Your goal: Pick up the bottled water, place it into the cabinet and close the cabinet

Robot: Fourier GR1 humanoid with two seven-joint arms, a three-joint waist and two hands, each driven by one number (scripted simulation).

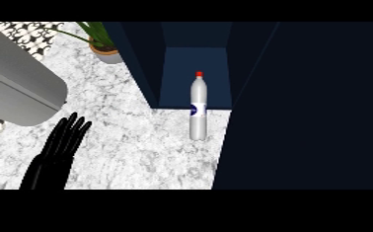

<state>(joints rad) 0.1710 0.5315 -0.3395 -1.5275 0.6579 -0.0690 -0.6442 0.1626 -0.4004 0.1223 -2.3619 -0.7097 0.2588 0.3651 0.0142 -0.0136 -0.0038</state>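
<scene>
One black left hand (62, 144) shows at lower left, fingers straight and close together, holding nothing, while the clear plastic red-capped water bottle (197, 115) stands at centre on the white marble counter (131, 127), ungrasped, before the open dark-blue cabinet (197, 58), probably left open to receive it.

We've bare counter (131, 147) left of bottle (197, 110); cabinet (197, 60) bay behind it open; dark panel (291, 127) blocks right, grey appliance (25, 93) crowds far left.
</scene>
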